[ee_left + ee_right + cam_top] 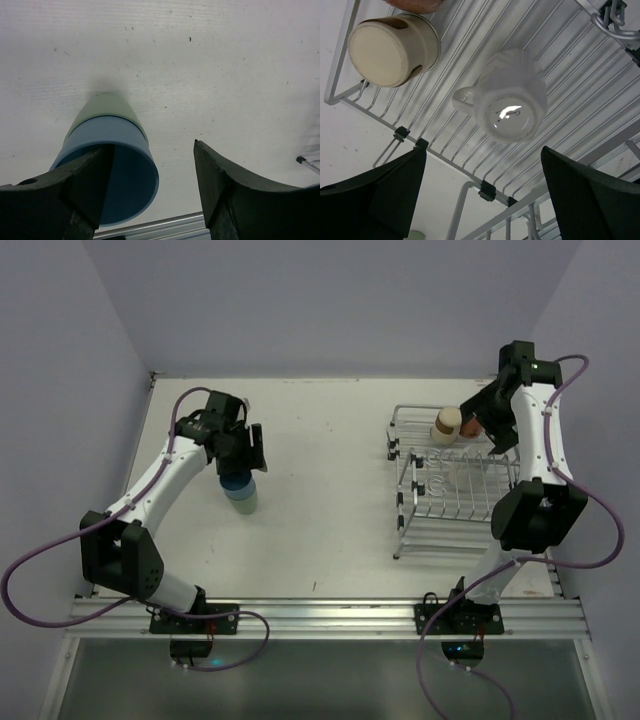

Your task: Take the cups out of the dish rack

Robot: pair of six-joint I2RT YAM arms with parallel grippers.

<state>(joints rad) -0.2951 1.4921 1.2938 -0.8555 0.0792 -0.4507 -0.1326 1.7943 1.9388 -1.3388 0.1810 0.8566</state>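
Note:
A light blue cup (117, 165) sits nested in a pale green cup (107, 107) on the table, mouth up; the stack (240, 490) stands left of centre. My left gripper (152, 165) hangs over it, open: the left finger (75, 195) reaches into the blue cup's mouth and the right finger stands well apart. In the dish rack (455, 490) a cream-tan cup (390, 47) and a white cup with a handle (507, 105) rest upside down. A salmon-pink cup (470, 427) peeks out beside the cream-tan cup (446, 424). My right gripper (482, 200) hovers open above the rack, holding nothing.
The rack's raised rails and black clips (487, 191) lie just below my right fingers. Purple-grey walls close in the table at the back and sides. An aluminium rail (320, 615) runs along the near edge, where both arm bases are bolted.

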